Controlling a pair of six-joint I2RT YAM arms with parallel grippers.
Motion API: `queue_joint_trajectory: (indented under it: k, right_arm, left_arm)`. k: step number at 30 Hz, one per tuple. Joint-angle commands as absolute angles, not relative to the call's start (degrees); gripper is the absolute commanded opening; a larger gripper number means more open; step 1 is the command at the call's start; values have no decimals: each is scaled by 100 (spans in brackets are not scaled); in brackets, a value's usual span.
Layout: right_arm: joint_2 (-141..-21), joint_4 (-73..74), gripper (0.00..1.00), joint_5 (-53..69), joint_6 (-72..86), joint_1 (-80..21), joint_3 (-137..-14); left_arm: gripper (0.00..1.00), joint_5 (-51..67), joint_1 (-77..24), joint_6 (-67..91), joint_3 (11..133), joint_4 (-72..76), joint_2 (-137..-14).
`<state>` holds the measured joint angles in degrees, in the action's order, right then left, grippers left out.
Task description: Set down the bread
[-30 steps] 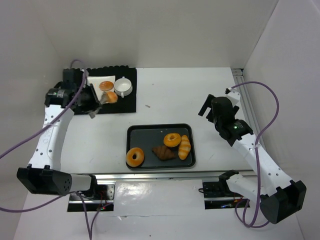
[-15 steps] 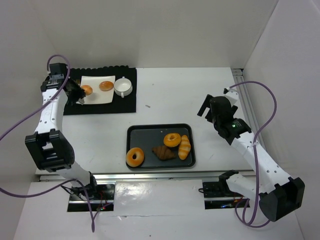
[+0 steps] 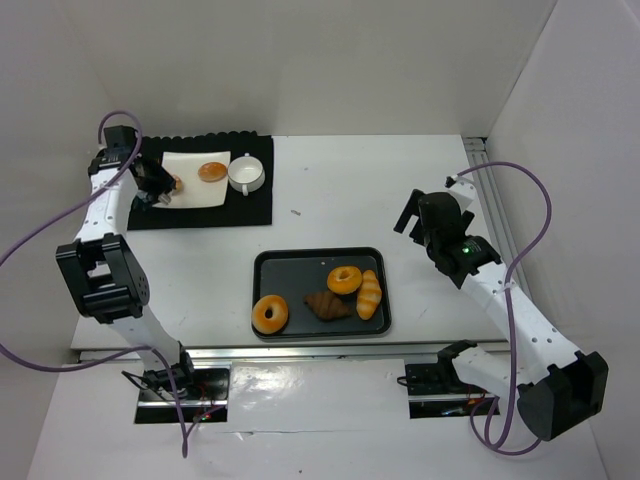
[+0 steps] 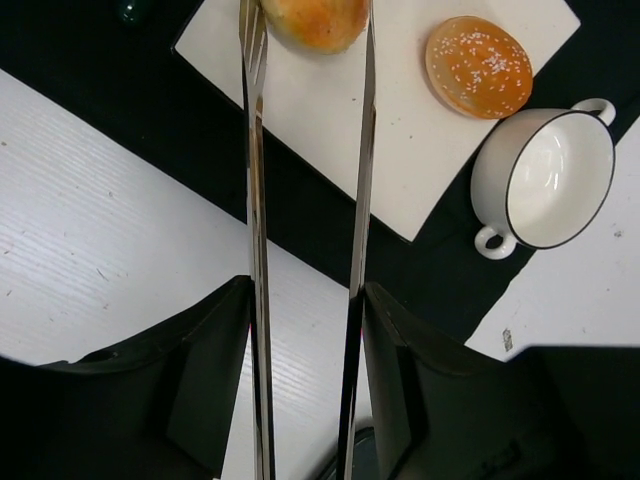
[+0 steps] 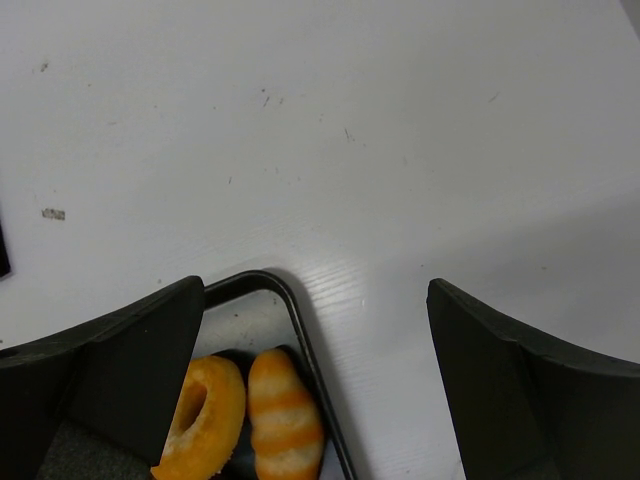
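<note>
Two buns of bread lie on the white square plate. The plain golden bun rests at the plate's left end, and a sesame-topped bun lies nearer the cup. My left gripper carries two long metal blades. They stand open on either side of the plain bun, close to its flanks. My right gripper hangs open and empty over the table, just beyond the tray's far right corner.
A white two-handled cup stands on the black mat beside the plate. The black tray near the front holds two ring donuts, a brown croissant and a striped roll.
My left arm has swung left and carried the plain bun from beside the cup to the plate's left end. Its blades have spread apart. The right arm stays still.
</note>
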<state>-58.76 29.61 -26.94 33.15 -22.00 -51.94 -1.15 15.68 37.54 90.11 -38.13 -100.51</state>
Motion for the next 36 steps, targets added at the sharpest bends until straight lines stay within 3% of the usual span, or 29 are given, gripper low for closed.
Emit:
queue_joint_trajectory:
  k: [1,5,10,15,25,31,36]
  right_arm:
    - [-5862,2821,99,-2777,3287,-2241,-5203]
    - [-5862,2821,99,-2777,3287,-2241,-5203]
    - [-5862,2821,99,-2725,3340,-2241,-5203]
    - [-5862,2821,99,-2672,3340,-2241,-5203]
    - [-5862,2821,99,-2725,3340,-2241,-5203]
    - [-5862,2769,99,-2672,3340,-2241,-5203]
    - [-5862,2830,99,-2725,3340,-2241,-5255]
  left_arm:
    - [59,18,1600,3595,9158,-3586,-9537]
    - [65,-123,1600,3464,9158,-3717,-9071]
    - [65,-228,1600,3349,9211,-3832,-8755]
    - [56,-62,1425,3130,9211,-3885,-8588]
    - [50,132,-754,2664,9045,-4061,-8341]
    - [50,-431,-1941,2549,9395,-3824,-9121]
    - [50,-430,-2188,2364,10685,-3665,-10273]
